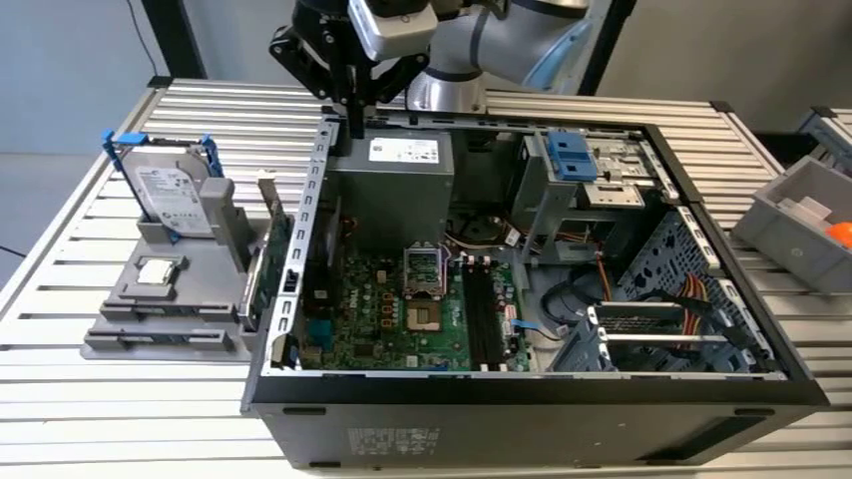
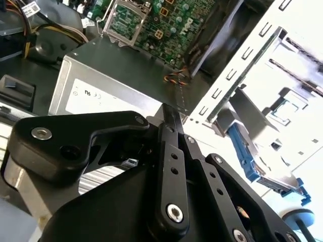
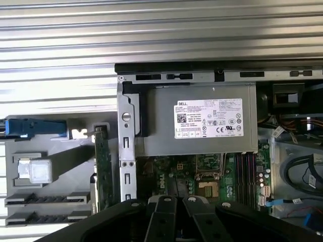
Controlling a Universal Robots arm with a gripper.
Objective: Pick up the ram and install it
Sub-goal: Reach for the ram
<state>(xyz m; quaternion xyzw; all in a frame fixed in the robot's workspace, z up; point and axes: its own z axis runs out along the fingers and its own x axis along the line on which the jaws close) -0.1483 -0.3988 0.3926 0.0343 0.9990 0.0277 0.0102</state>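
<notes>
My gripper [image 1: 357, 128] hangs over the far corner of the open computer case [image 1: 533, 394], just above the grey power supply [image 1: 393, 170]. In the second wrist view the fingertips [image 2: 169, 113] meet, so the gripper is shut with nothing between them. The black motherboard slots [image 1: 482, 319] lie inside the case, to the exterior view's right of the processor socket. On the exterior view's left, a grey holder [image 1: 147, 329] has two long narrow dark slots [image 3: 43, 199]. I cannot tell whether the ram stands edge-on in one of them.
The holder also carries a hard drive [image 1: 174, 195] in a blue-tabbed caddy, a processor chip [image 1: 158, 269] and an upright green expansion card [image 1: 275, 259] close to the case wall. Cables and a drive cage [image 1: 586, 170] crowd the case. A grey bin [image 1: 799, 220] stands at the exterior view's right.
</notes>
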